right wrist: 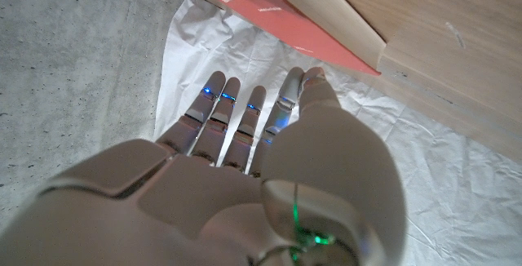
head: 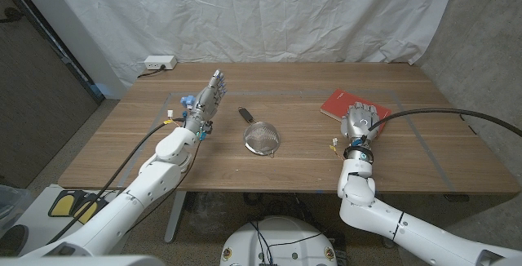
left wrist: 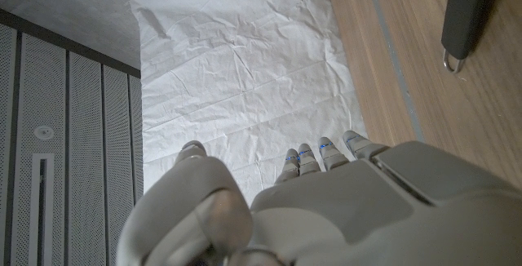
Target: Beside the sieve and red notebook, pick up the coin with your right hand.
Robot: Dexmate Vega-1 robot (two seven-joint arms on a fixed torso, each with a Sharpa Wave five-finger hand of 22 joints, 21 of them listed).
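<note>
I have the right hand (head: 359,124) over the near corner of the red notebook (head: 342,104), fingers straight and a little apart, holding nothing. The left hand (head: 204,103) stands open to the left of the sieve, also holding nothing. I can't find the coin; it may sit under my hand. I judge this the reach step; next I must locate it, then pinch low.

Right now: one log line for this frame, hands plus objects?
left hand: open, raised | right hand: open, over red notebook edge | sieve: table centre, untouched | coin: not discernible
</note>
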